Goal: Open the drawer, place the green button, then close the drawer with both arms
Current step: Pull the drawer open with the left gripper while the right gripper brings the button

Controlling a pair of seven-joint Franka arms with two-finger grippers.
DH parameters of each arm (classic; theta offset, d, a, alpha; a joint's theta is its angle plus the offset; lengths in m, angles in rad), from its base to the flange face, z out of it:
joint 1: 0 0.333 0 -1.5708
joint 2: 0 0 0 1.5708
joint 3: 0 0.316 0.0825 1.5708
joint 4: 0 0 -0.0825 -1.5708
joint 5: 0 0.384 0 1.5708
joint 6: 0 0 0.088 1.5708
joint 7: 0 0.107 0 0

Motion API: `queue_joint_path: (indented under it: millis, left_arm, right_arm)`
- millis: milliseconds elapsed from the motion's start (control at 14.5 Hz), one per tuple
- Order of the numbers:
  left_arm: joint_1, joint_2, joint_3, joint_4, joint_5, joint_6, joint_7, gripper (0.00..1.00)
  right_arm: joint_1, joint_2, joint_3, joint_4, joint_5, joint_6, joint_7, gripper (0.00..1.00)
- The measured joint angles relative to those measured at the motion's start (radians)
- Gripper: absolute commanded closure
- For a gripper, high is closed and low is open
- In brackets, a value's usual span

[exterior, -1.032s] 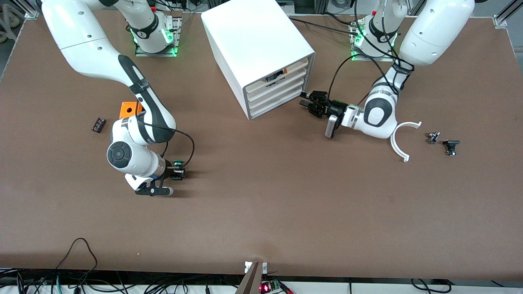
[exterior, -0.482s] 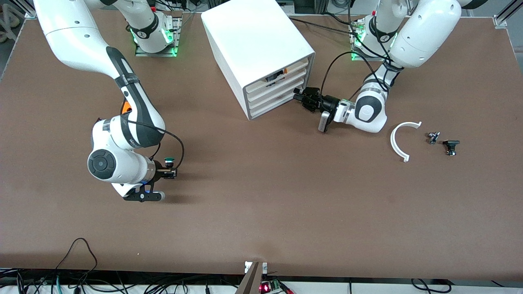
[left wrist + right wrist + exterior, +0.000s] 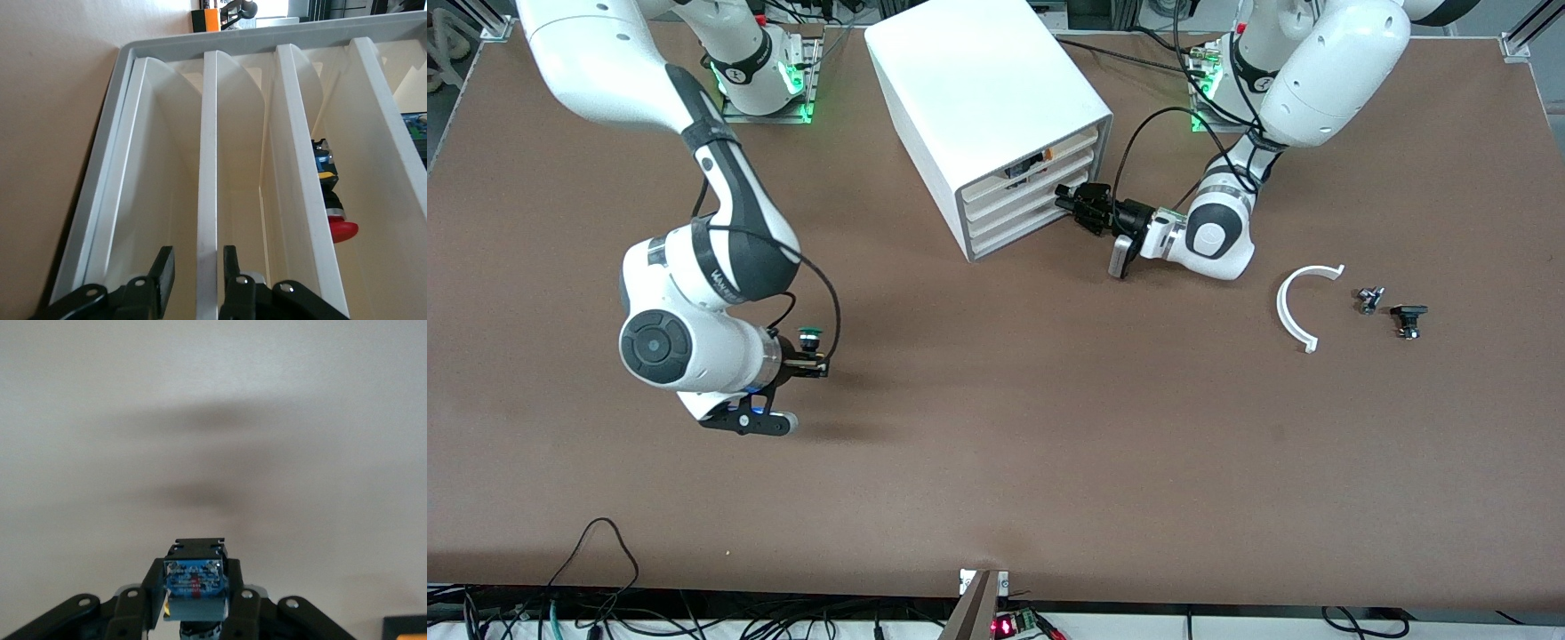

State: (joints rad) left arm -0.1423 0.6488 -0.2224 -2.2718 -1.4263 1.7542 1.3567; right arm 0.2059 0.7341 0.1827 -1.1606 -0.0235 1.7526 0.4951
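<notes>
Our left tool [image 3: 1069,197] has slid in to the cabinet [image 3: 987,107]; its fingers [image 3: 161,270] sit open around a drawer [image 3: 208,167] front, ready to pull. Our right tool [image 3: 811,366] has lifted a bit over the tabletop [image 3: 1049,427], gripping the button [image 3: 809,336]; it is moving.

Your right arm [image 3: 720,213] hid orange box entirely. Button's [image 3: 194,587] green cap out of sight in right wrist view. Small parts [image 3: 1369,300] near desk's left-arm edge too small to identify.

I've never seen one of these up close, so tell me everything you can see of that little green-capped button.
The button has a round green cap over a black and blue-grey body, plastic by its look. The right pincer is shut on its body, holding it on its side above the bare brown table, clear of the white cabinet.
</notes>
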Motion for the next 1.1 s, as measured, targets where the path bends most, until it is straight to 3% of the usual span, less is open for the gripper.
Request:
queue_joint_path:
  millis: [138,275,757,1101]
  left_arm:
    - [-0.015,0.0,-0.001,-0.005,-0.017,0.0,0.0,0.76]
    - [-0.025,0.0,-0.001,-0.009,-0.028,0.001,0.001,1.0]
    - [-0.025,0.0,0.006,-0.006,-0.032,0.0,0.0,1.0]
    - [-0.025,0.003,0.076,0.039,-0.029,-0.016,-0.002,1.0]
  right_arm:
    - [0.032,0.0,0.0,0.035,0.0,-0.003,0.093,1.0]
    - [0.056,-0.001,0.0,0.067,0.0,0.014,0.182,1.0]
    - [0.125,-0.001,0.001,0.103,0.0,0.145,0.45,1.0]
    - [0.185,-0.002,0.001,0.103,0.0,0.148,0.696,1.0]
